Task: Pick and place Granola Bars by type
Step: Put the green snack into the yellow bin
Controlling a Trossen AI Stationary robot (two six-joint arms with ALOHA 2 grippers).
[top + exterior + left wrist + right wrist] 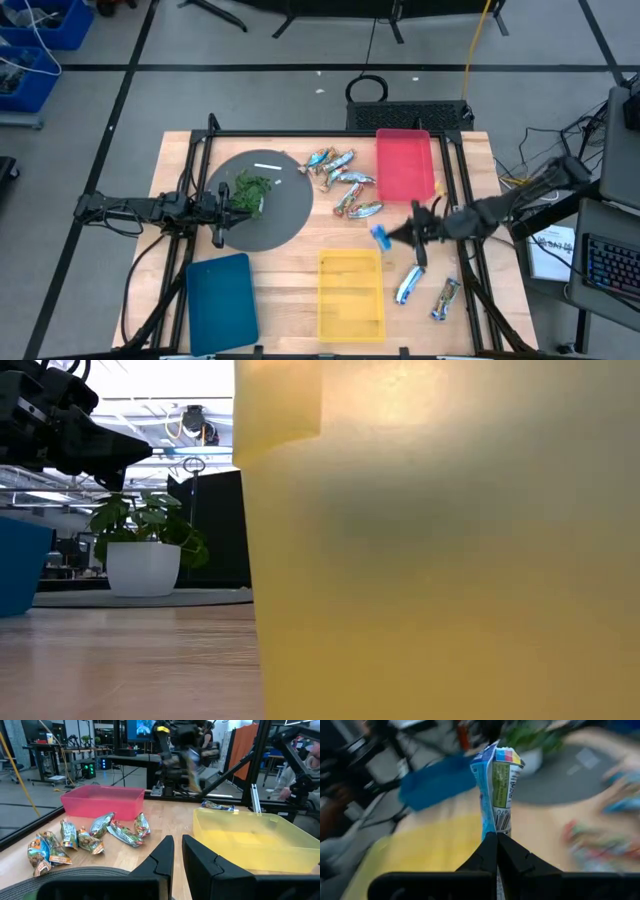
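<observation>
Your right gripper (496, 851) fingers pinch only the blue bar's (496, 790) end beside the yellow bin (350, 290); it may slip. Left gripper (176, 852) waits, fingers nearly closed, empty.

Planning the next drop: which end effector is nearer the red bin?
Right. The right end effector, shut on a blue bar, hangs just off the red bin's near end; the left end effector sits over the grey plate.
</observation>
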